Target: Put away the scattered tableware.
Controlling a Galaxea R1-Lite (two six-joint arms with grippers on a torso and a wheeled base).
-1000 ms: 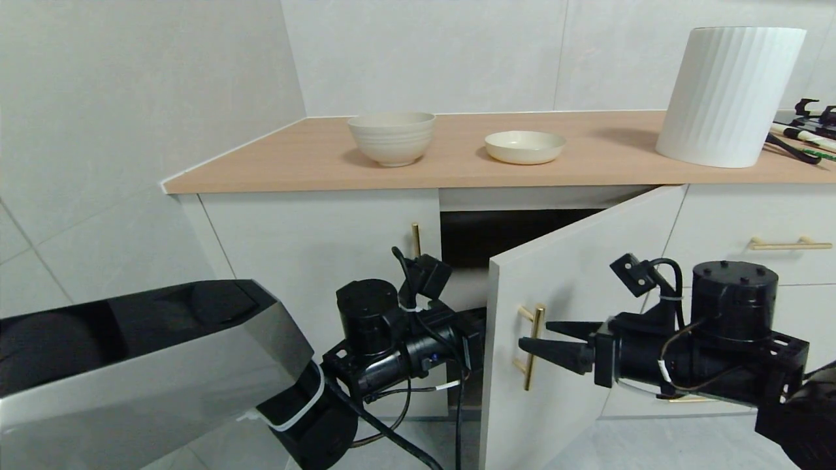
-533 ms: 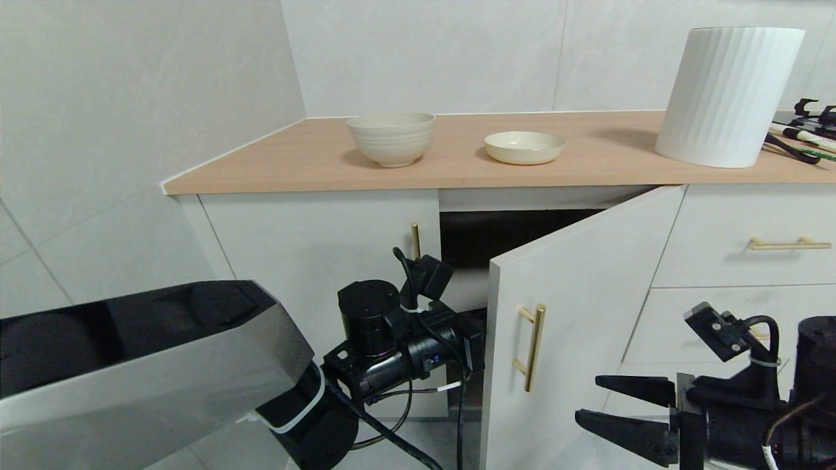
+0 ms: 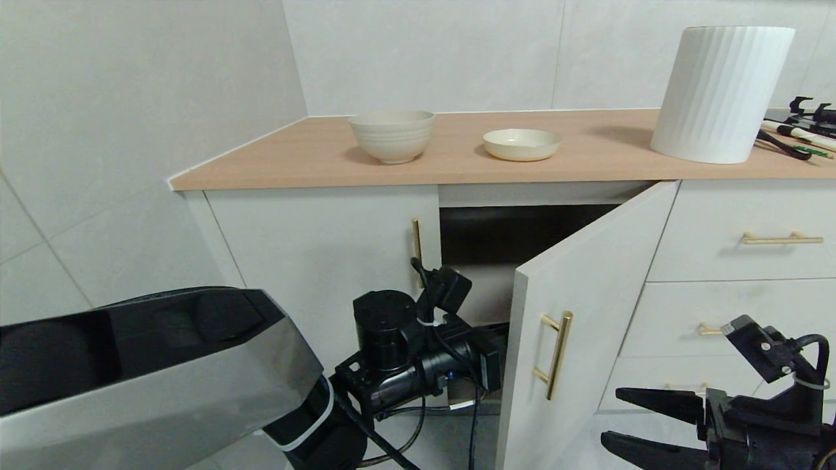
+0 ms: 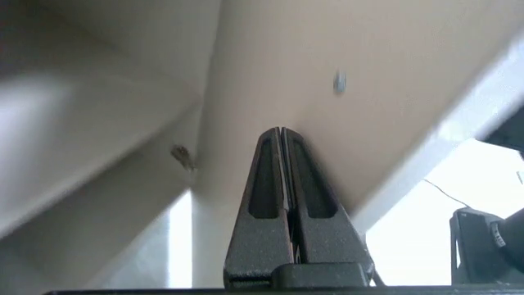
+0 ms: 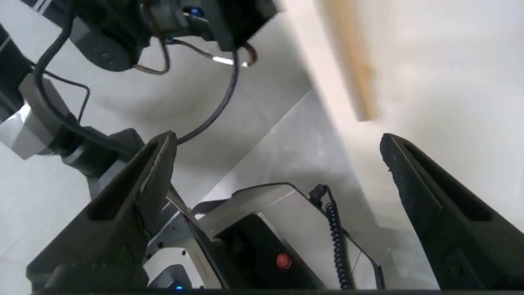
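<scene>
A: Tableware, where?
B: Upper centre of frame, on counter (image 3: 313, 160): bowl (image 3: 392, 136) left, dish (image 3: 522, 143) right, apart.
A: Grippers?
B: R gripper (image 3: 610, 415) bottom right, fingers wide, nothing btwn, near open door (image 3: 588, 307). L gripper (image 4: 281, 139) fingers pressed together, tips by a pale panel.

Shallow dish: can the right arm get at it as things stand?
Probably yes, once raised. The right gripper hangs open and empty, low beside the open cabinet door; the shallow dish sits on the countertop with nothing over it.
</scene>
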